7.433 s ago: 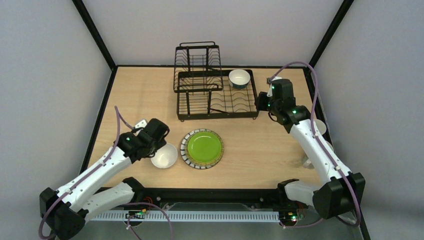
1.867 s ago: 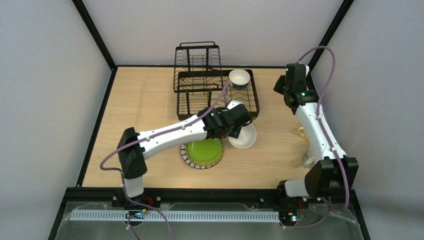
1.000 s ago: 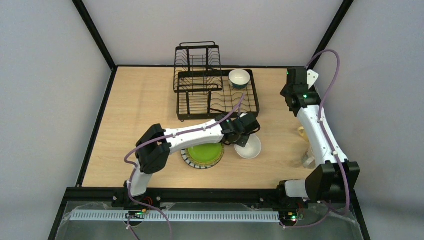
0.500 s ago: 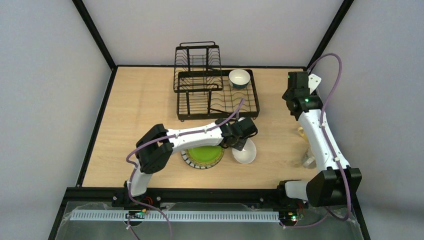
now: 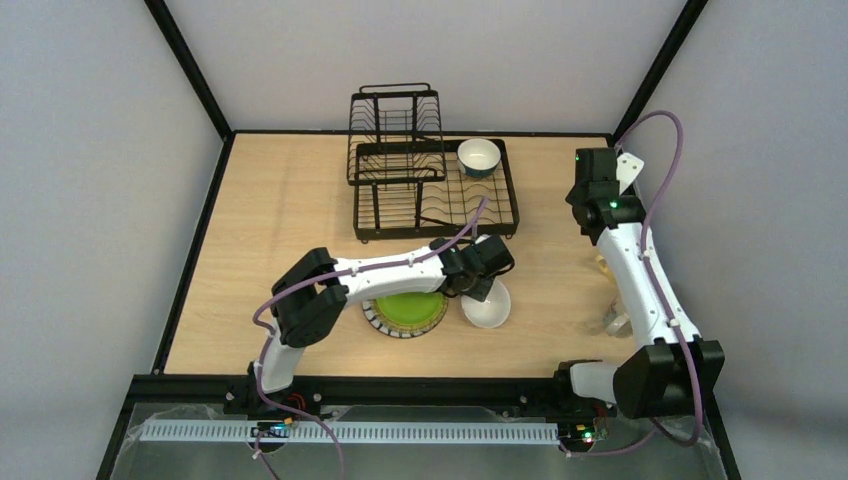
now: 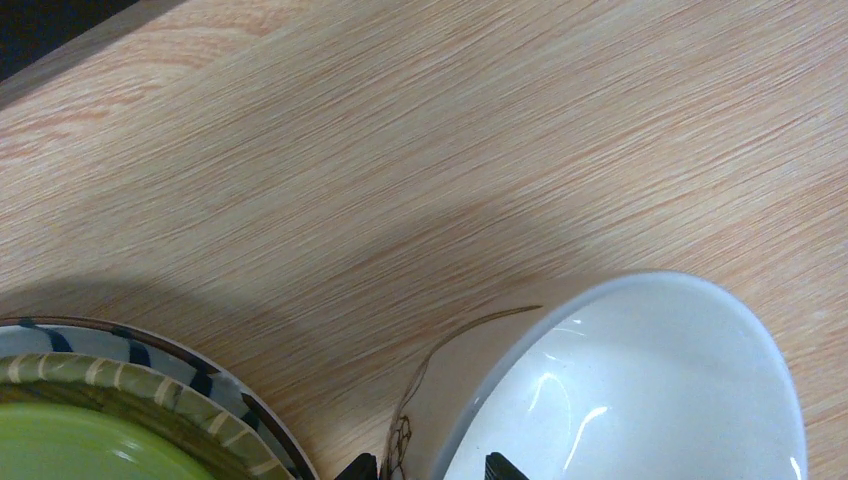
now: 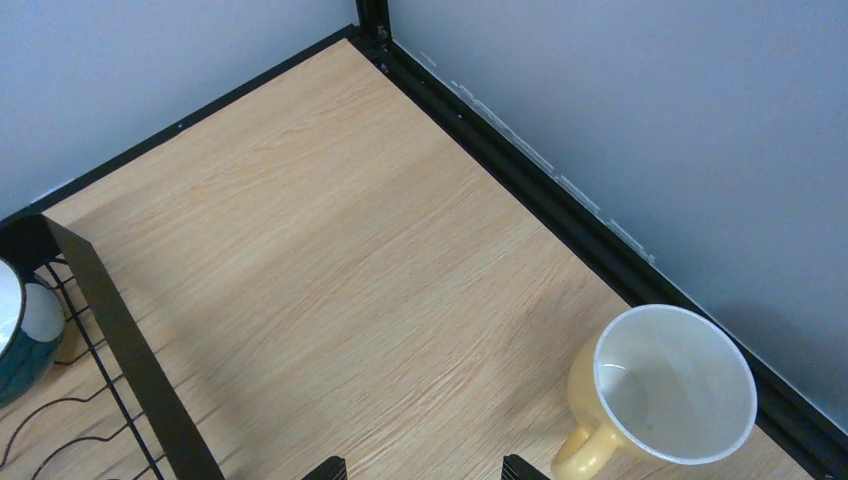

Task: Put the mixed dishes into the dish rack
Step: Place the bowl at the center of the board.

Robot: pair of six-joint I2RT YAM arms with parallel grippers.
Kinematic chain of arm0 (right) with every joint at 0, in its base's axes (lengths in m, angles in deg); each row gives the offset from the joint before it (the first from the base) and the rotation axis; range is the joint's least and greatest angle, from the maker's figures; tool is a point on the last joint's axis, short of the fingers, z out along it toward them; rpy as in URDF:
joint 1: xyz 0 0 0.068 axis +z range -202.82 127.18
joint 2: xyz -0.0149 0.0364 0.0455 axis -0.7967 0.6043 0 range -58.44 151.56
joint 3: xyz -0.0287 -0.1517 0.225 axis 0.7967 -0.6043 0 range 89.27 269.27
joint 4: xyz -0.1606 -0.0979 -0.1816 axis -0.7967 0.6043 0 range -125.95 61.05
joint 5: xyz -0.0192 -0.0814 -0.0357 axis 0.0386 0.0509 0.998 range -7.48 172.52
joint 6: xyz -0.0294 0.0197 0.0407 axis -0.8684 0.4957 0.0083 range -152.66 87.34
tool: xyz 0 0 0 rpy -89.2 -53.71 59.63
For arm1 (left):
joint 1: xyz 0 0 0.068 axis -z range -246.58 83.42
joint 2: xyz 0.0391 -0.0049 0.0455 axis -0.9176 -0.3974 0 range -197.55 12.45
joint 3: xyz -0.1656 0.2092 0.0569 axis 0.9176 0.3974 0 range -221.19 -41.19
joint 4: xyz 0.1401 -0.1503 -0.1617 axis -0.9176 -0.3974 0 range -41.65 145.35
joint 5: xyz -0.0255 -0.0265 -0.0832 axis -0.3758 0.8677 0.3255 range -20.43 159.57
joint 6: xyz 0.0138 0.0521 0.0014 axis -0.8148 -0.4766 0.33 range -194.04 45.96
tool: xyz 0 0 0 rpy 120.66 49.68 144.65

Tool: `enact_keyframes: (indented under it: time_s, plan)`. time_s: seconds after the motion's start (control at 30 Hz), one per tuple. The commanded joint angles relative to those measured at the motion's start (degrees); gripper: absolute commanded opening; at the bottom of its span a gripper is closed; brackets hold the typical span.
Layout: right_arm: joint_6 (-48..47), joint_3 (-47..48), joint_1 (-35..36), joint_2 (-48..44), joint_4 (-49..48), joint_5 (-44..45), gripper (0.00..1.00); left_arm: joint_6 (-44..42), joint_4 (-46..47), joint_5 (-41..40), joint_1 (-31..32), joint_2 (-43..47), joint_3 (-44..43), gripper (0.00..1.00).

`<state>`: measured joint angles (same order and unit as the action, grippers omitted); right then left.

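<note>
"How does the left arm [image 5: 390, 268] stand?"

"It is folded sharply at the elbow, with the forearm stretched low toward the right. The left gripper [image 6: 430, 468] points down, its fingertips apart."

"And the right arm [image 5: 640, 280]?"

"It rises tall from its base and leans to the far side. The right gripper [image 7: 422, 470] hangs high and slants forward and down, jaws wide and empty."

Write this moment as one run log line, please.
left end effector: open astride round white bowl rim | right end effector: open near yellow handled mug
</note>
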<state>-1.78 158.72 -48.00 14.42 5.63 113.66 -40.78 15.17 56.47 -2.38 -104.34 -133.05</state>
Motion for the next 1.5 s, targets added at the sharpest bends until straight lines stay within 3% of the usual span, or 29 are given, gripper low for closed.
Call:
enact_keyframes:
  time_s: [0.0,0.8,1.47]
  plan:
    - [0.7,-0.7,-0.3,-1.7,1.6,2.4,0.9,0.2,0.9,0.2,0.0,1.1,1.0,0.63]
    - [0.2,-0.6,-0.3,-0.2,0.6,2.4,0.9,0.3,-0.4,-1.2,-1.5,2.9,3.5,0.81]
    - [-1.3,-0.7,-0.3,0.9,-2.4,1.1,0.91,0.0,-5.7,-5.2,-1.9,4.7,-1.5,0.92]
